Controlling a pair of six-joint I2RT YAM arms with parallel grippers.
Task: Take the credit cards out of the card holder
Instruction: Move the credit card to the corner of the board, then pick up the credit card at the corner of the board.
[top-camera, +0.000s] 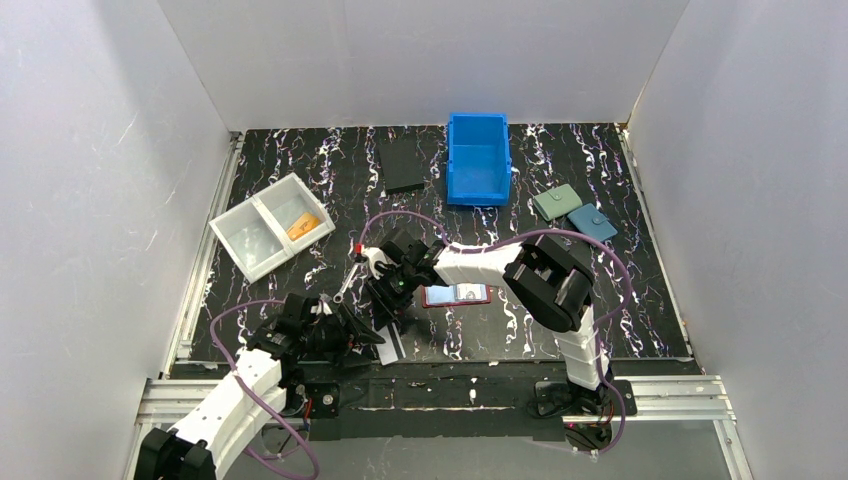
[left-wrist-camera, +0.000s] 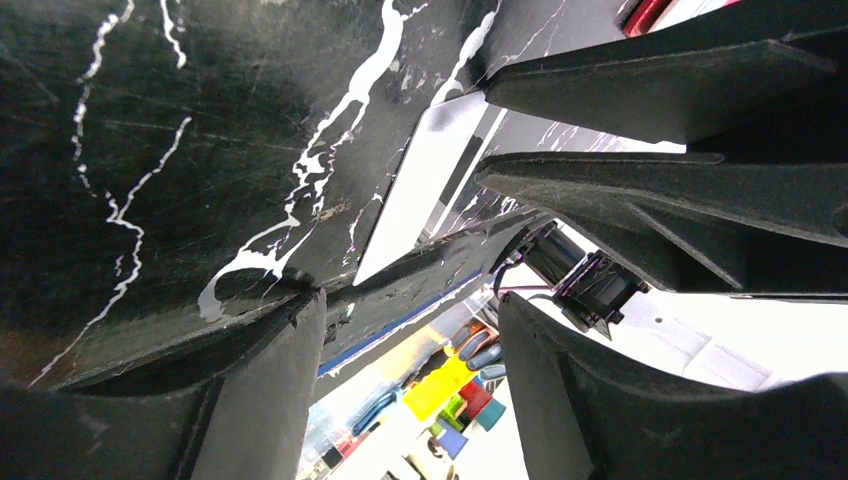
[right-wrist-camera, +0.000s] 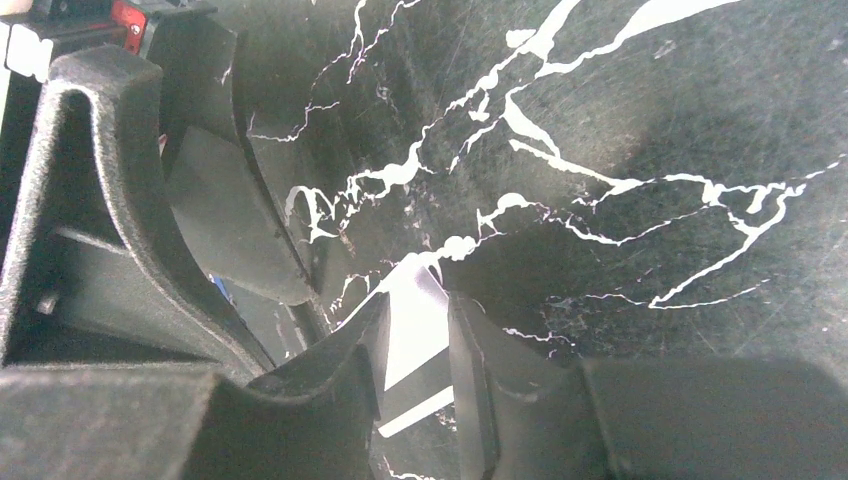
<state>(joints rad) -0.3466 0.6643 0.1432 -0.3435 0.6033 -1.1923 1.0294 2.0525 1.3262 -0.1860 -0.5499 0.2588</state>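
The red card holder (top-camera: 455, 295) lies open on the black marbled table, pale pockets up; a red sliver of it shows in the left wrist view (left-wrist-camera: 645, 12). The whitish card (top-camera: 390, 347) lies on the table left of it, near the front edge. My right gripper (top-camera: 387, 312) points down at the card's far end with its jaws narrowly apart, and the card's face (right-wrist-camera: 415, 320) shows in the gap. My left gripper (top-camera: 370, 337) is wide open and empty (left-wrist-camera: 410, 303) just left of the card (left-wrist-camera: 420, 190). The orange card (top-camera: 303, 226) lies in the white tray (top-camera: 262, 205).
A blue bin (top-camera: 478, 158) and a black flat case (top-camera: 403, 165) stand at the back. A teal-green wallet (top-camera: 557, 203) and a blue wallet (top-camera: 592, 223) lie at the right. The two grippers are close together near the table's front edge.
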